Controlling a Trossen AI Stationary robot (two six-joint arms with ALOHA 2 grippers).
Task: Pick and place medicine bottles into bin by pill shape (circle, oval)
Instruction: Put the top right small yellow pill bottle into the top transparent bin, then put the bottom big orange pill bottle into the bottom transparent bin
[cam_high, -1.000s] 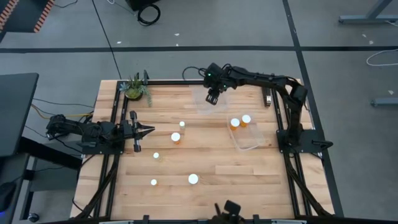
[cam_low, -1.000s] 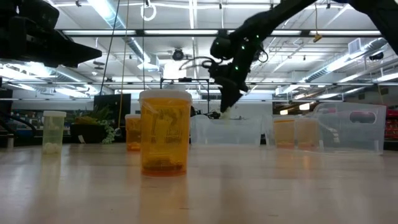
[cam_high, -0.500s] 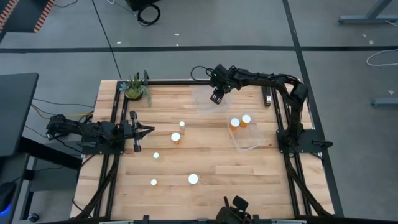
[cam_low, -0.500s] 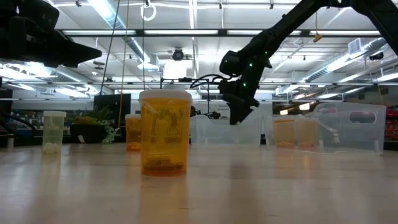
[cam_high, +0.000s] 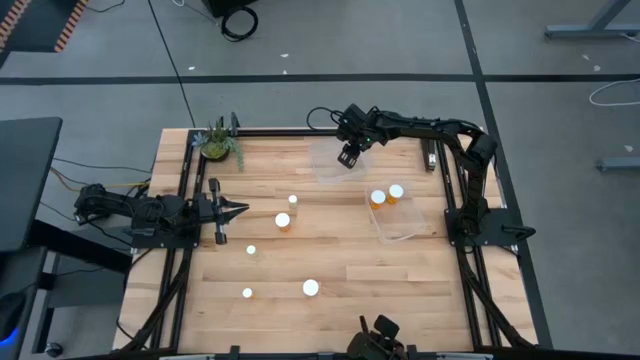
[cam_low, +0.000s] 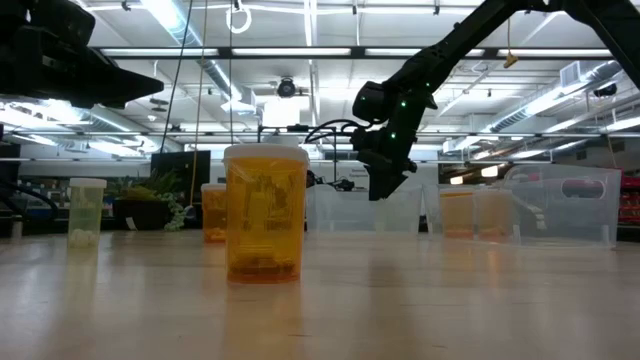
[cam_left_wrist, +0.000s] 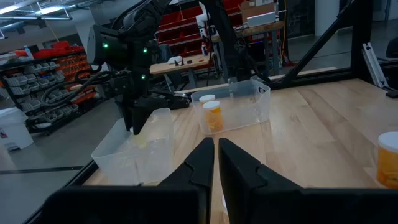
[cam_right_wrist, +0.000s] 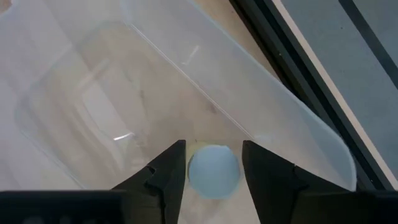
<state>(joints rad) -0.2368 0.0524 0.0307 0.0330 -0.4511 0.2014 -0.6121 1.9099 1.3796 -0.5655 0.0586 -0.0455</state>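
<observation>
The right gripper (cam_right_wrist: 214, 163) hangs above the clear plastic bin (cam_high: 330, 160) at the table's far edge, fingers parted and empty, a white-capped medicine bottle (cam_right_wrist: 213, 172) lying inside the bin below them.

Pill shapes inside the medicine bottles (cam_high: 283, 220) too small to tell. Below the right gripper's fingers (cam_right_wrist: 166, 175), white-capped bottle (cam_right_wrist: 213, 171) body hidden under its cap.
</observation>
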